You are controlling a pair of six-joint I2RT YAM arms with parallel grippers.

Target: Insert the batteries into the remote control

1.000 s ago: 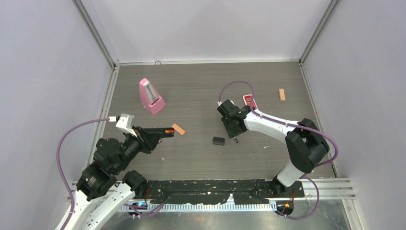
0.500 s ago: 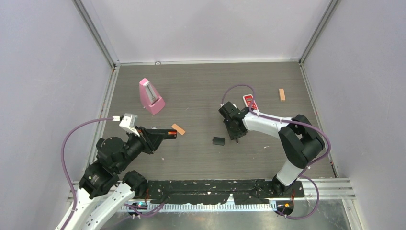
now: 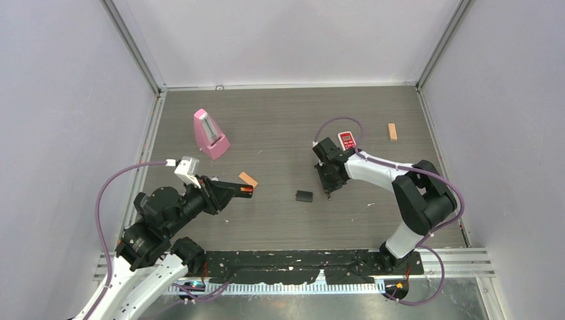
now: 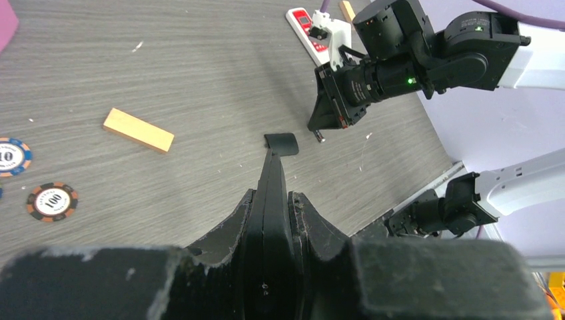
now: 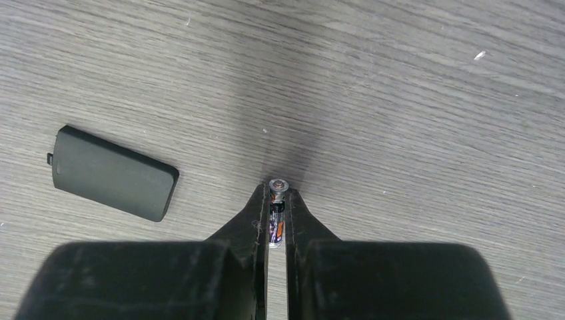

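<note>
Though label illegible, battery (image 5: 276,217) tight between right fingers (image 5: 256,223), black remote (image 4: 270,190) between left fingers (image 4: 308,220); chips (image 4: 52,202) "10", "100".

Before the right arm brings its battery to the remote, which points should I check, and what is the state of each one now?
1. Battery gripped by right tool: ok, pinched between the fingers.
2. Black remote gripped by left tool: ok, clamped.
3. Battery cover removed: ok, it lies on the table.
4. Compartment turned toward the battery: cannot tell, the remote shows edge-on.
5. Battery polarity: cannot tell.
</note>
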